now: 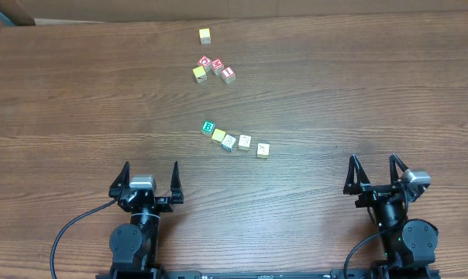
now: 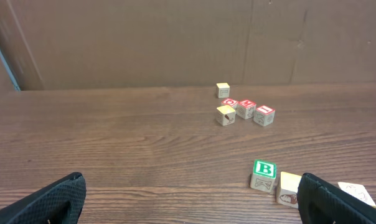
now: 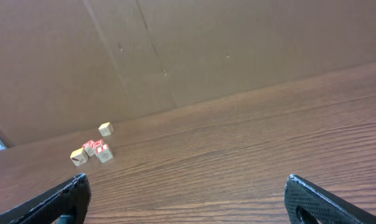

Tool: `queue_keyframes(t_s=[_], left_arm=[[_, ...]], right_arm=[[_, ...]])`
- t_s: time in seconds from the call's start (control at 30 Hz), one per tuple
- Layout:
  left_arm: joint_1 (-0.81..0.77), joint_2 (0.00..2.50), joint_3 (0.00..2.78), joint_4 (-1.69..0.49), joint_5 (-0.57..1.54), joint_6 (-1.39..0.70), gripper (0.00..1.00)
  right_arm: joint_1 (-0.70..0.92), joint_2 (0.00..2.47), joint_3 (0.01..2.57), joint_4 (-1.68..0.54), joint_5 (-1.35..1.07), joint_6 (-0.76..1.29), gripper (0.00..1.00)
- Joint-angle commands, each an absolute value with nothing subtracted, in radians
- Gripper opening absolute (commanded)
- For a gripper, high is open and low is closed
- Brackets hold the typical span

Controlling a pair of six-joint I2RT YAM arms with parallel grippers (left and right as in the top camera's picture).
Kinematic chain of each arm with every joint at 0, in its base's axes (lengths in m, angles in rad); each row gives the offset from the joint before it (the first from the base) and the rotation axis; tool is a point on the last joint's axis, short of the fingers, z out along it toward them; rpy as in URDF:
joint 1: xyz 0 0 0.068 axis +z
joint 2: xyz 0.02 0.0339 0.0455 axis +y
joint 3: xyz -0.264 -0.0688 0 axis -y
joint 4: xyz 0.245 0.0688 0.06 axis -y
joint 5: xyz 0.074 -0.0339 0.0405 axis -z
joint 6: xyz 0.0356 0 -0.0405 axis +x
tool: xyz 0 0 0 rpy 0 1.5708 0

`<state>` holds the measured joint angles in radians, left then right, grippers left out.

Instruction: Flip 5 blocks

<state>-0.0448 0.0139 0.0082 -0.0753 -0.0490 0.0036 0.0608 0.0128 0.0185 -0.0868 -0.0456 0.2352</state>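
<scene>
My left gripper [image 1: 150,166] sits near the front edge of the table [image 1: 79,93], jaws spread wide with nothing between them. The right gripper [image 1: 373,160], off to the right, is just as wide apart and just as empty. Ahead of them I see the blocks [image 1: 234,139]: five small cubes in a slanting row at mid-table, well apart from both grippers and nearer my left one. Leftmost is the B block [image 2: 264,175] (green letter face up, plain in the left wrist view), then a yellow one, then three pale tops. Farther back sits a cluster [image 1: 214,69] of four cubes, three with red-and-white tops. Beyond it is a lone yellow-topped cube [image 1: 205,35], and a cardboard wall [image 2: 144,37] stands behind.
</scene>
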Motion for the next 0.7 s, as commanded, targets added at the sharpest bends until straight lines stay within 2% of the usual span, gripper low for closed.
queue_keyframes(t_s=[0.0,0.13,0.67], left_arm=[[-0.039,0.004,0.005,-0.075,0.01,-0.009,1.0],[-0.039,0.004,0.005,-0.071,0.087,-0.049,1.0],[-0.039,0.004,0.005,-0.07,0.086,-0.052,1.0]], right_arm=[[0.065,0.003,0.008,-0.081,-0.047,0.236,1.0],[0.065,0.003,0.008,-0.081,-0.047,0.236,1.0],[0.065,0.003,0.008,-0.081,-0.047,0.235,1.0]])
